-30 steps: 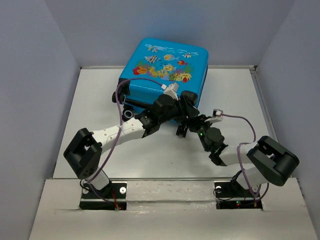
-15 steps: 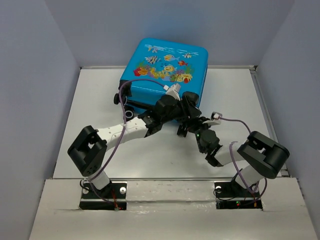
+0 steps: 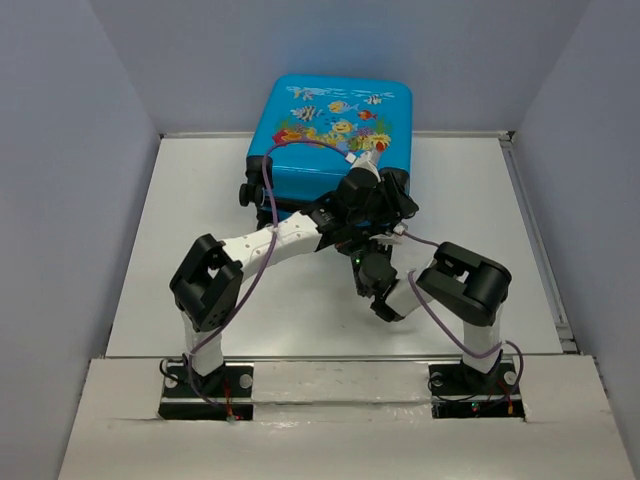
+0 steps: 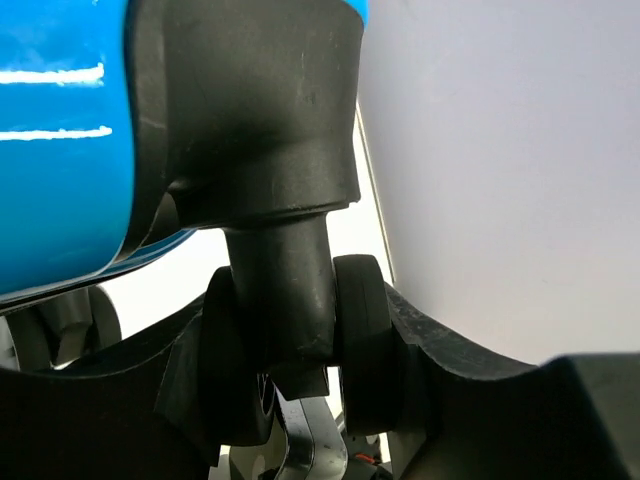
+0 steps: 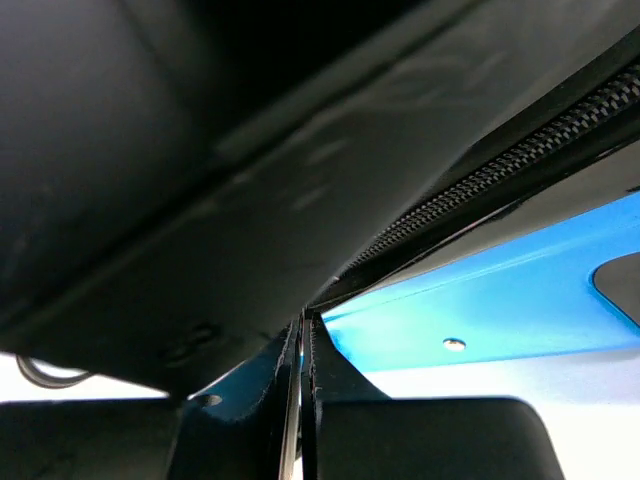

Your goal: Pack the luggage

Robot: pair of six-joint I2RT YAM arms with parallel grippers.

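Luggage on table by back wall | left jaws clamp its black leg | right jaws shut

Top view: suitcase near edge and both sets of fingertips buried under crossed wrists. Left wrist view: suitcase cut by left and top edges; black post lower end hidden between left fingers. Right wrist view: blurred dark mass overhead, unidentifiable; right fingers pressed together, anything pinched between them not discernible.

Luggage on table, left claw, right claw at its near edge
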